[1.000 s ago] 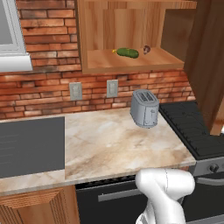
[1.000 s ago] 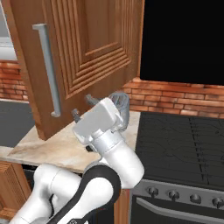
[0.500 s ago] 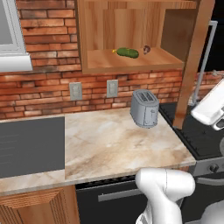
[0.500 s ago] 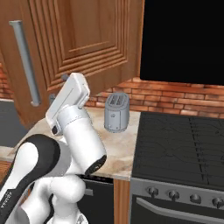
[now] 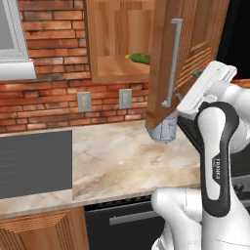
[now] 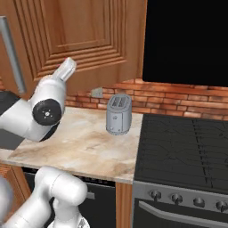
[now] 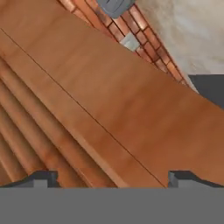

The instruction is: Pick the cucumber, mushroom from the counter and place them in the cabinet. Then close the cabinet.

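The cabinet (image 5: 122, 44) door (image 5: 188, 53) stands partway swung, its face turned toward the arm, and the gripper (image 5: 197, 73) is pressed up against the outer panel just to the 3 o'clock side of the silver bar handle (image 5: 172, 63) in the left base view; that contact reads as a push, meant to drive the door closed now that the shelf is loaded. In the hand view the door's raised-panel grooves (image 7: 52, 131) run across the picture and the 2 finger tips (image 7: 41, 178) sit far apart at the bottom edge, so the claw is wide and carries nothing. The cucumber (image 5: 140, 58) lies on the cabinet shelf, at about 9 o'clock from the claw in the left base view, on the far side of the door's edge, which cuts off its right end. The mushroom is presumably hidden behind the door. The counter (image 5: 122, 156) below bears a toaster (image 6: 118, 114), and the closing step looks about half done.
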